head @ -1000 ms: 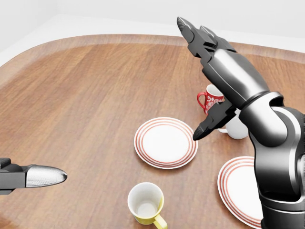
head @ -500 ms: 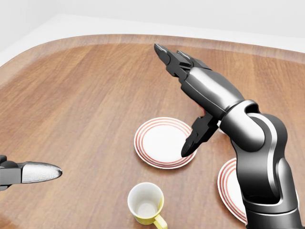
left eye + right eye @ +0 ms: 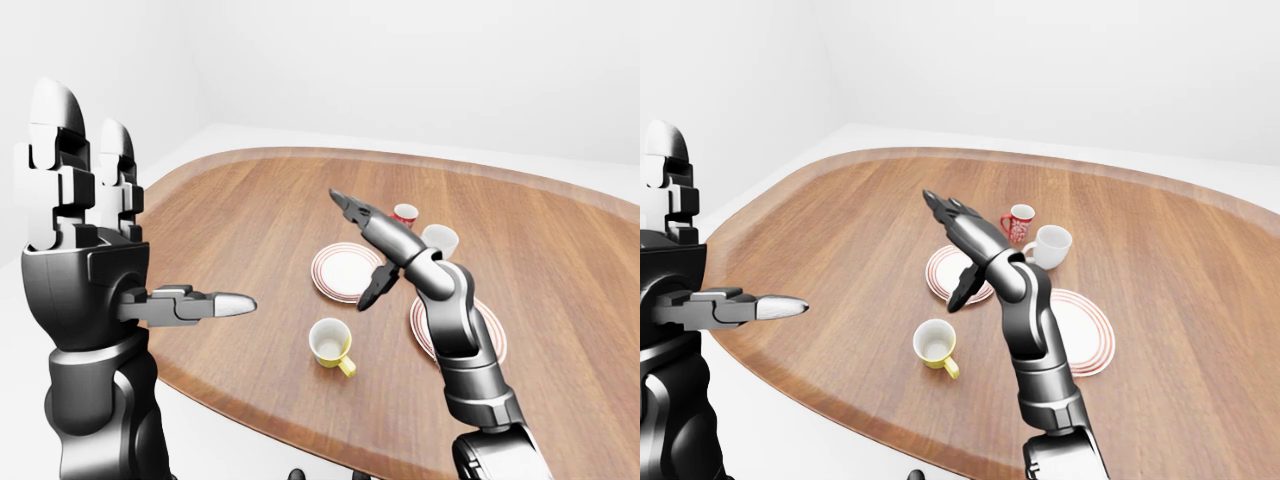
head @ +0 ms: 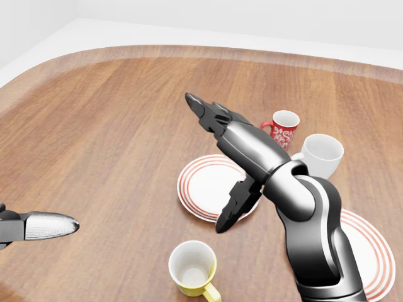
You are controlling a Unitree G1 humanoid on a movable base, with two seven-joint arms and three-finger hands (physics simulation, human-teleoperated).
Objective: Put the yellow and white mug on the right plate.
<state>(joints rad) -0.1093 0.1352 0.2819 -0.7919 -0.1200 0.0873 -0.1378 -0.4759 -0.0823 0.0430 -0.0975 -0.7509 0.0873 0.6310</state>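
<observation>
Rounded wooden bench (image 4: 113, 126) bearing two plates and three mugs. The yellow and white ceramic mug (image 4: 192, 269), yellow outside and white inside, stands upright and empty near the bottom edge of the head view, its handle pointing toward the lower right. It rests on bare bench, apart from both plates.

The right robot hand (image 4: 214, 157), dark grey with three fingers, hangs above the bench with its fingers spread and empty: two fingers (image 4: 204, 113) point toward the upper left of the head view, and the thumb (image 4: 234, 207) points down and left over the lower right rim of the left white plate with red rim rings (image 4: 211, 187). The mug lies below and slightly left of that thumb tip in the head view, well apart from it, with nothing between them.

The right white plate with red rim rings (image 4: 371, 248) lies at the right of the head view, partly hidden behind the right forearm. Above the plates stand a red patterned mug (image 4: 282, 129) and, just beside it, a plain white mug (image 4: 321, 154).

The left robot hand (image 3: 90, 215) is raised at the left of the left-eye view, fingers upright, thumb extended sideways, spread and holding nothing, well apart from the mug.
</observation>
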